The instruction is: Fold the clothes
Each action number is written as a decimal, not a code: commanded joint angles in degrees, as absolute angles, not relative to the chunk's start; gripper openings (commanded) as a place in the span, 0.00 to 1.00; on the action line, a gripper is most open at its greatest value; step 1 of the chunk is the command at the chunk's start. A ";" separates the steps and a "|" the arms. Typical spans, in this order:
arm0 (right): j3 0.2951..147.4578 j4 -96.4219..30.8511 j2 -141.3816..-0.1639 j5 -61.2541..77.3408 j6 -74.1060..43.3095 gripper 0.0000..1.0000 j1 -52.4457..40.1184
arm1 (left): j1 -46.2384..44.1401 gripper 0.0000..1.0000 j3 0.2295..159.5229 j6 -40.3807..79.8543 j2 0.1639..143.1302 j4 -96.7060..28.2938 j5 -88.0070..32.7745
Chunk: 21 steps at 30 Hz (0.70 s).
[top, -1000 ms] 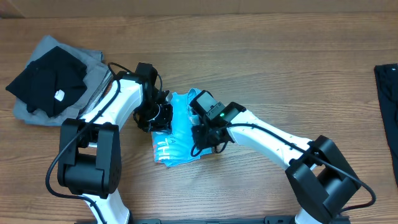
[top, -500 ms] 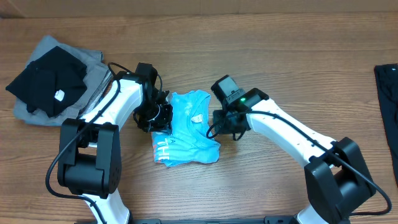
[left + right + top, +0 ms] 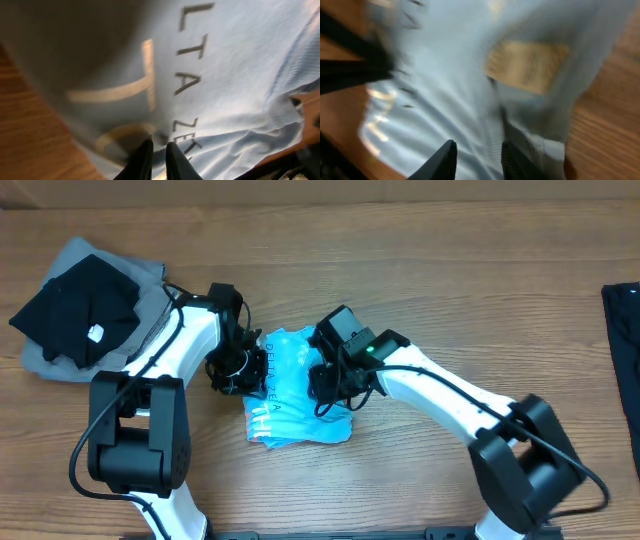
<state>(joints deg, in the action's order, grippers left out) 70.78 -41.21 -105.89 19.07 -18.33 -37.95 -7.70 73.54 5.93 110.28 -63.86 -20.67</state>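
Right pincer (image 3: 326, 382) back over T-shirt (image 3: 287, 416), left pincer (image 3: 254, 370) just over its left edge

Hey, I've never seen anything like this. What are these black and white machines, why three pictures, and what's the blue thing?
These are two robot arms at a wooden table, each ending in a two-finger gripper. The wide picture looks down from above; the two close-ups come from cameras on the wrists, so the dark prongs at the bottom are each arm's own fingers. The blue thing is a sky-blue T-shirt, bunched up. The left gripper hovers slightly open over its edge; the right gripper stands open just over it, holding nothing. Far left, a black garment lies on a grey garment; dark cloth shows at the right edge.
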 commanded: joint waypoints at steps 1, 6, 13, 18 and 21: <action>71.96 -42.72 -108.42 19.09 -23.11 0.29 -37.43 | -6.98 0.14 73.28 4.51 108.99 -64.95 -18.90; 71.96 -48.38 -108.57 16.25 -30.65 0.29 -34.22 | -6.96 0.15 73.28 2.98 108.99 -68.79 -15.27; 72.03 -53.17 -105.71 22.24 -21.02 0.26 -30.68 | -7.20 0.16 73.28 -4.62 107.74 -69.82 -28.23; 72.03 -51.62 -102.67 32.84 -17.58 0.27 -31.53 | -7.25 0.20 73.28 -12.05 104.47 -71.44 -38.28; 71.96 -49.98 -102.67 34.13 -20.91 0.27 -32.49 | -7.77 0.19 72.77 -10.48 104.25 -72.42 -33.21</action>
<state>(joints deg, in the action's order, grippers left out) 70.83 -50.85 -104.44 29.08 -20.40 -31.48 -7.40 73.47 -7.86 106.04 -72.05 -32.38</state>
